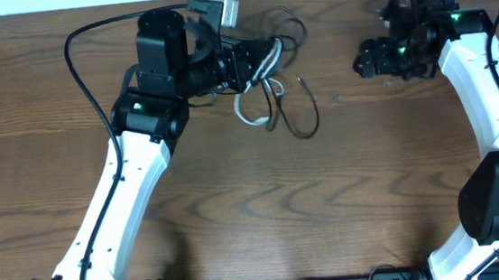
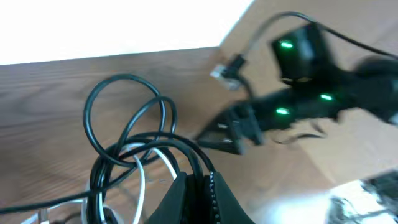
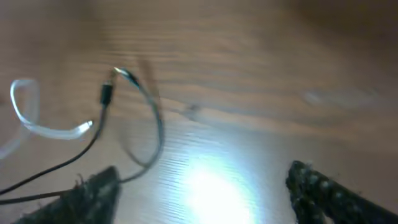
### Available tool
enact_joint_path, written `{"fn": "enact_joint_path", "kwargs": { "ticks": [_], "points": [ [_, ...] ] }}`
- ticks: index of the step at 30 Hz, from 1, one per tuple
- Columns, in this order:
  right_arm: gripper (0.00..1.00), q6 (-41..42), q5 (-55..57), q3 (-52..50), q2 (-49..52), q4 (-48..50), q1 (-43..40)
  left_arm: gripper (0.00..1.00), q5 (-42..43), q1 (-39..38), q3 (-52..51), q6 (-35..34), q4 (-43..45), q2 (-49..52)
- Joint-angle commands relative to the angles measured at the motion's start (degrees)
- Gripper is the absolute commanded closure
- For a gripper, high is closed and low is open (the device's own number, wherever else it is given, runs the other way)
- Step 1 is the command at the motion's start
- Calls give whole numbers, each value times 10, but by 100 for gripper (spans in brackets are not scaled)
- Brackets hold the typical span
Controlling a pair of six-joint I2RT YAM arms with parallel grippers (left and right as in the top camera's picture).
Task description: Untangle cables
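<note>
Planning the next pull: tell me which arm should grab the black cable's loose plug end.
Right. The right gripper is open and empty, with the plug end in front of it; the left gripper is shut on the tangled cables.

The table (image 1: 265, 211) is grained brown wood with a slight shine. The black cable (image 2: 186, 151) looks smooth and glossy.

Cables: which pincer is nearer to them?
Left. The left pincer is shut on the cables at the tangle; the right pincer is open, off to their right, touching nothing.
</note>
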Motion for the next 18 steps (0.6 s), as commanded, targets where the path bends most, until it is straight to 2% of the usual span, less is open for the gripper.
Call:
{"fn": "enact_joint_path", "kwargs": {
  "ticks": [1, 10, 18],
  "points": [
    [12, -69, -175, 1, 2, 28, 1, 93, 92, 2, 7, -14, 11, -16],
    [16, -69, -391, 2, 2, 115, 0, 92, 89, 13, 7, -17, 0, -16],
    [18, -66, -409, 2, 2, 140, 0, 92, 89, 14, 7, -17, -14, -14]
  ]
}}
